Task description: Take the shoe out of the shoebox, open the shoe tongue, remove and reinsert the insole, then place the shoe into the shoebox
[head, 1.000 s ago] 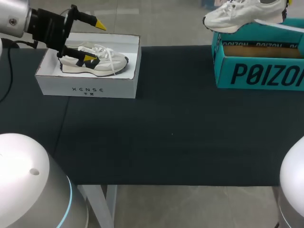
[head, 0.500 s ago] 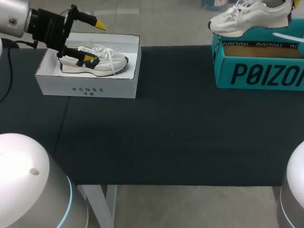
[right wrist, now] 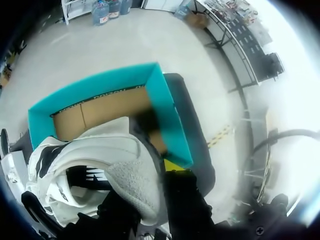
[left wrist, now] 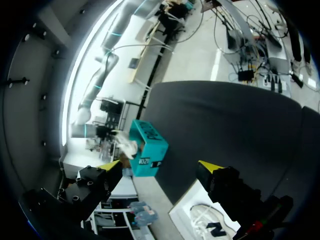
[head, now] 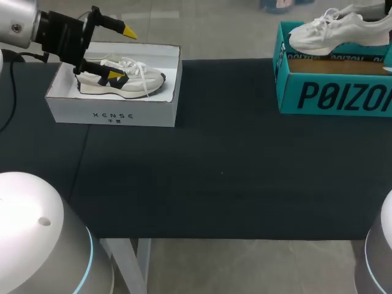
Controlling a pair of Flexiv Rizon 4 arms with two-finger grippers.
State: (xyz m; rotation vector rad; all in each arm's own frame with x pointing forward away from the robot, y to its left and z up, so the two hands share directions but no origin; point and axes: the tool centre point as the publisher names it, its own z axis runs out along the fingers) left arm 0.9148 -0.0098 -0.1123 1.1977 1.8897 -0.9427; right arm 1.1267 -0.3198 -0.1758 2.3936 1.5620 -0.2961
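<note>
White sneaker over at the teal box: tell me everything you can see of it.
The white sneaker is low-cut, with white laces, a thick pale sole and dark side accents. It sits sole-down above the far rim of the open teal shoebox, toe towards the left arm's side. The right gripper clamps its heel, where fuzzy lining shows. Contact with the rim cannot be told.

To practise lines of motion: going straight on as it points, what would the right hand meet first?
Probably the floor of the teal box, ahead of the right hand and its shoe; depth is unclear.
</note>
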